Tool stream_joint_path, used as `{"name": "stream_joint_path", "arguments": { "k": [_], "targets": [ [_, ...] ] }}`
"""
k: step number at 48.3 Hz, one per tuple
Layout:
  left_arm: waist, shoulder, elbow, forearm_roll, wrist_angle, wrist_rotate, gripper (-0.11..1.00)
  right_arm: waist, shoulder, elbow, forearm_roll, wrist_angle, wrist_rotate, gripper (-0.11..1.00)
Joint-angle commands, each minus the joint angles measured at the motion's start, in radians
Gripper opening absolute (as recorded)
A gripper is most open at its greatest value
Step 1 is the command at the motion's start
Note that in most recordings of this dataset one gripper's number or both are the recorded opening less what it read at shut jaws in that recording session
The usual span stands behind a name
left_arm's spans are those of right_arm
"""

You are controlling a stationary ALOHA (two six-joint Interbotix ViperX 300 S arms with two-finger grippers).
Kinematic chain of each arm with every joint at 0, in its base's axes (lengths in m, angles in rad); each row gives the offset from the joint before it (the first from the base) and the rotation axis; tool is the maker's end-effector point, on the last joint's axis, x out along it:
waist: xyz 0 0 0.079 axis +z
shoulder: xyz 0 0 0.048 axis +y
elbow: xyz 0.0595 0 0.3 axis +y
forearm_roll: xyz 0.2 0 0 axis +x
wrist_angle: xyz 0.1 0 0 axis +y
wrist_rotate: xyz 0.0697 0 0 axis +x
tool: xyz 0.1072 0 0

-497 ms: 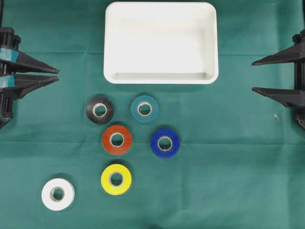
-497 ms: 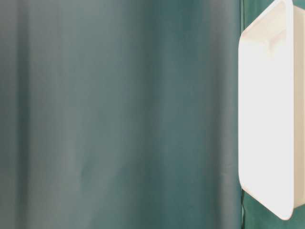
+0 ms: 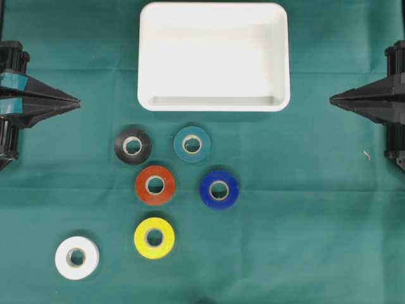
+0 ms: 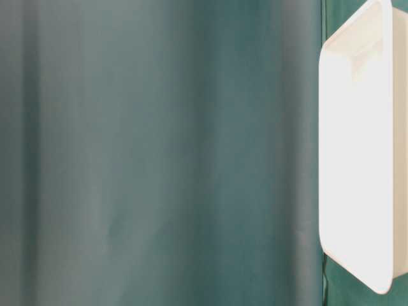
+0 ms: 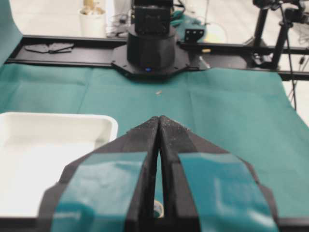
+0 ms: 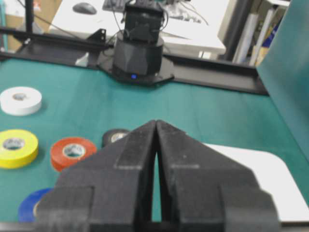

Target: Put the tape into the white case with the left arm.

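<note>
— Covering the whole table (image 3: 304, 240) is a dark green cloth, faintly creased. What stands around it?

— Through the wrist cameras, black rails and each arm's round black base at the far edges; beyond those, a pale floor, stands and cables on one side, a desk with a computer mouse on the other. The table-level view gives only blurred green cloth and the bright white case's rim.

— And the left gripper (image 3: 77, 101)?

— At the left edge, teal bands on its fingers (image 5: 116, 188), tips pressed together, clenched on nothing, touching no roll. The right gripper (image 3: 332, 99) sits at the opposite edge, likewise closed and bare.

— Where is the tape?

— Six rolls lie flat below the white case (image 3: 214, 104), all outside it: black tape (image 3: 132, 146), teal tape (image 3: 192, 144), orange-red tape (image 3: 155, 185), blue tape (image 3: 219, 189), yellow tape (image 3: 154, 237), and white tape (image 3: 76, 257) nearest the lower left. The case sits at the top centre, well apart from both grippers.
</note>
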Motion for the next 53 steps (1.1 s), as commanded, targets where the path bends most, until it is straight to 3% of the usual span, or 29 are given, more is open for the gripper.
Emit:
{"name": "stream_joint_path", "arguments": {
  "k": [1,17,22,31,35,53],
  "targets": [
    [-0.008,-0.006,-0.018,-0.003,-0.006,-0.005,0.01,-0.002,0.0,0.002,0.0,-0.011,0.0,-0.09],
    [-0.014,-0.012,-0.014,-0.003,-0.005,0.005,0.06,-0.002,-0.021,0.051,0.0,-0.009,0.002,-0.09],
    [-0.014,-0.015,-0.011,-0.003,-0.005,0.009,0.28,-0.002,-0.032,0.072,0.0,-0.008,0.0,-0.09],
    [-0.012,-0.023,-0.009,-0.003,-0.005,0.008,0.82,-0.002,-0.071,0.109,0.0,-0.008,0.002,-0.09],
    [-0.014,-0.025,-0.008,-0.003,-0.005,0.006,0.97,-0.002,-0.086,0.121,0.0,-0.006,0.002,-0.09],
    [-0.014,0.086,-0.029,-0.006,0.098,-0.003,1.0,-0.002,-0.104,0.167,-0.002,0.138,0.0,-0.09]
  ]
}}
